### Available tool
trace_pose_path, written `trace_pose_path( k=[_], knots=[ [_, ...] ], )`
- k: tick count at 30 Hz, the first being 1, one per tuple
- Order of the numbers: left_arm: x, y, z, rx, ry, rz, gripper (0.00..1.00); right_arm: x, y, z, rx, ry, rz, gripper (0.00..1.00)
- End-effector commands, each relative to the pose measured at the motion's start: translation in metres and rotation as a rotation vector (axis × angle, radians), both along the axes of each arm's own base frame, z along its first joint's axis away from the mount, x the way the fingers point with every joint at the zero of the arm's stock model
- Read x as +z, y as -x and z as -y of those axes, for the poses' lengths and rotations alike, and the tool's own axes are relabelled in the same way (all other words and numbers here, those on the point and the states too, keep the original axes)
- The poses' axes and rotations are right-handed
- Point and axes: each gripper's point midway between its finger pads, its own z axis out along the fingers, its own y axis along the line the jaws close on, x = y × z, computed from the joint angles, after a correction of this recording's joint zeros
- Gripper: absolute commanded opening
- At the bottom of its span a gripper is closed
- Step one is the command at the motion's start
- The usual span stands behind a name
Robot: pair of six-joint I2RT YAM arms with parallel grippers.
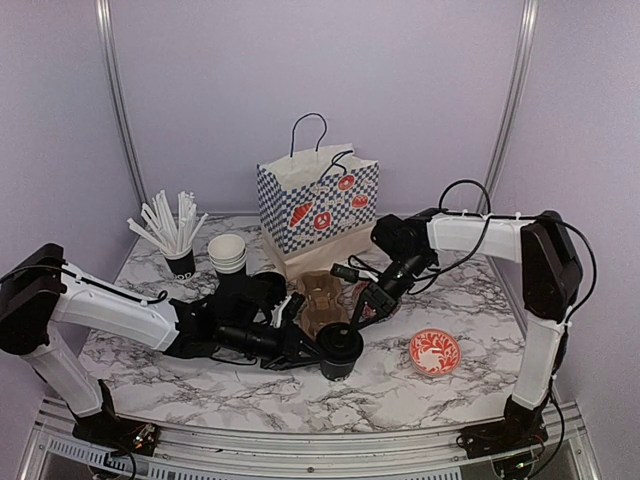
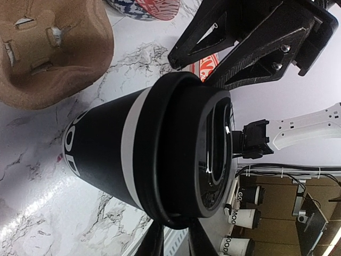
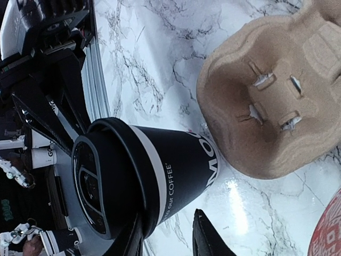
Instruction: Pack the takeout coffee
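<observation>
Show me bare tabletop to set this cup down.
Bare marble runs along the near edge, in front of the left arm and lidded cup, and in front of the red bowl. Crowded around the carrier and bag.

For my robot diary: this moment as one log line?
lidded cup upright beside carrier | left gripper at cup, grip unclear | right gripper open

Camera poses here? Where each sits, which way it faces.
Top external: above, behind the bases, looking down across the marble table; left arm and right arm show.
Left wrist: on the left arm, facing the lidded cup; left claw at bottom edge.
Right wrist: on the right arm, facing that cup from the opposite side; right claw at bottom edge.
Shared: both wrist views show the cup and cardboard carrier.
</observation>
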Motion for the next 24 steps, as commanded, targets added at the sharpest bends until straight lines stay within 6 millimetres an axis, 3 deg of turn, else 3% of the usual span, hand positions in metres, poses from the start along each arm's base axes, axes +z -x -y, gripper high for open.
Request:
trace_pose_path(
  k=[1, 6, 11, 14, 18, 22, 24],
  knots=[
    [-0.063, -0.003, -0.039, 0.067, -0.267, -0.007, 0.17, -0.024, -0.004, 0.005, 0.083, 0.111, 0.137, 0.34],
    [0.0, -0.013, -0.016, 0.04, -0.152, 0.134, 0.23, 0.041, -0.015, 0.001, 0.071, -0.04, 0.247, 0.54],
    [0.047, -0.013, -0.002, -0.003, -0.06, 0.234, 0.32, 0.063, -0.02, 0.009, 0.059, -0.059, 0.314, 0.67],
    [0.068, -0.013, -0.002, -0.019, -0.037, 0.299, 0.36, 0.074, -0.013, 0.01, 0.11, -0.102, 0.353, 0.71],
    [0.082, -0.032, -0.029, 0.054, -0.151, 0.457, 0.41, 0.086, 0.009, 0.005, 0.268, -0.147, 0.549, 0.84],
    [0.095, -0.062, -0.07, 0.23, -0.278, 0.578, 0.49, 0.085, 0.02, -0.007, 0.382, -0.107, 0.816, 0.97],
    [0.101, -0.07, -0.084, 0.286, -0.287, 0.586, 0.51, 0.081, 0.026, -0.015, 0.424, -0.097, 0.872, 0.99]
  ],
)
